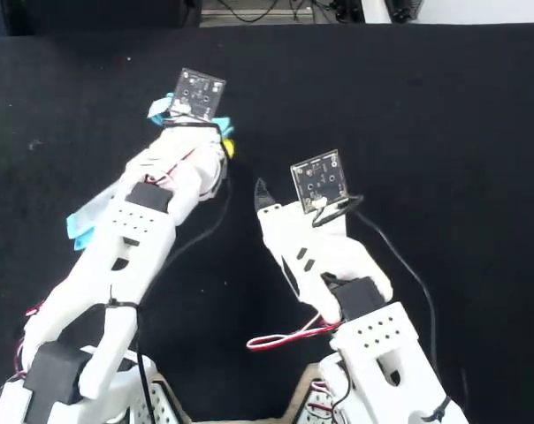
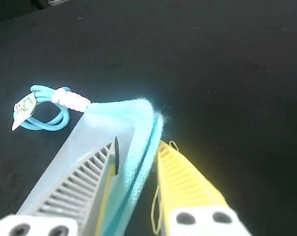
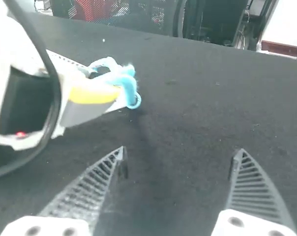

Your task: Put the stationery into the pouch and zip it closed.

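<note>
From above, you'll find the left arm (image 1: 134, 238) lying over most of the pouch (image 1: 80, 225), with blue cloth peeking out at the arm's side and near its wrist. In the left wrist view the picture's edge cuts the pouch off between the fingers of the left claw (image 2: 138, 145), so you cannot tell how its zip stands (the small tag (image 2: 23, 107) has markings too tiny to make out). In the high view one black fingertip (image 1: 263, 193) of the right claw (image 3: 181, 151) shows; the rest sits hidden beneath its camera board (image 1: 320, 177).

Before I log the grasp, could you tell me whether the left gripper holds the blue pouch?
Yes, the left gripper is shut on the blue pouch, its fabric pinched between the grey and yellow jaws.
</note>
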